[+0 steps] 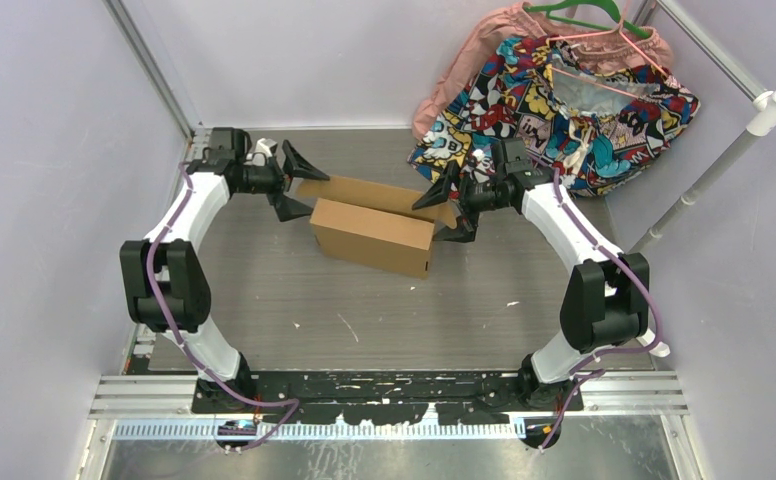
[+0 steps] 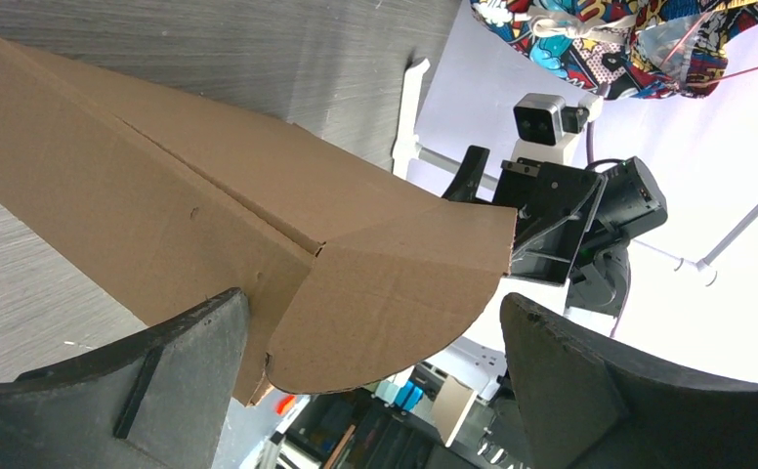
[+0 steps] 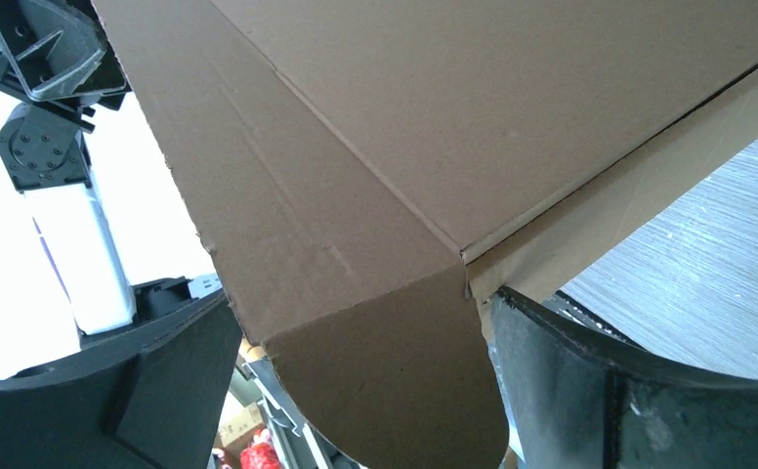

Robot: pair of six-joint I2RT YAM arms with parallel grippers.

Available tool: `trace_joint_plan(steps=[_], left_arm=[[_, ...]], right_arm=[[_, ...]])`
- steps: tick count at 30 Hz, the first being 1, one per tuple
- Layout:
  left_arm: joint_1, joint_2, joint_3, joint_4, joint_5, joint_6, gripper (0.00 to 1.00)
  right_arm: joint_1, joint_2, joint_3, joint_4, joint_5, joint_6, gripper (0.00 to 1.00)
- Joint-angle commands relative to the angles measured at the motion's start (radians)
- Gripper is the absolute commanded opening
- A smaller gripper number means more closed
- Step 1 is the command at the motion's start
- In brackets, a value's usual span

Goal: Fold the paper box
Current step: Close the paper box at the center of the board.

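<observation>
Black fingers [image 2: 160, 391] of the left gripper [image 2: 375, 391] fill the bottom of its wrist view. They are spread wide around a rounded end flap [image 2: 395, 293] and do not clamp it. The right gripper [image 3: 360, 391] is just as wide open around the flap at the opposite end.

From overhead, the paper box [image 1: 374, 235] sits just above the centre of the frame with one long wall upright and another panel lying behind it. It looks half formed, and the end flaps appear to be the step in hand. The next move probably calls for each gripper to close on or push its flap and turn it inward without sliding the light box.

The table [image 1: 364, 320] is grey and grained, with white specks [image 1: 299, 323]. Pale walls [image 1: 54, 150] and metal rails [image 1: 149, 60] enclose it. A comic-print cloth [image 1: 524, 100] on a green hanger [image 1: 584, 15] lies at the upper right.
</observation>
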Motion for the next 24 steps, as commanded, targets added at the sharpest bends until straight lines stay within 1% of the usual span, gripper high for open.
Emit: trace_joint_plan(steps=[1, 18, 24], left_arm=[[-0.041, 0.01, 0.03, -0.024, 0.101, -0.029, 1.0], [-0.041, 0.013, 0.025, -0.018, 0.098, -0.029, 1.0], [-0.041, 0.014, 0.025, -0.018, 0.098, -0.028, 1.0]], right_arm=[[0.006, -0.015, 0.052, -0.022, 0.003, -0.067, 1.0], [0.006, -0.033, 0.069, -0.053, 0.043, -0.108, 1.0], [0.006, -0.037, 0.112, -0.137, 0.104, -0.166, 1.0]])
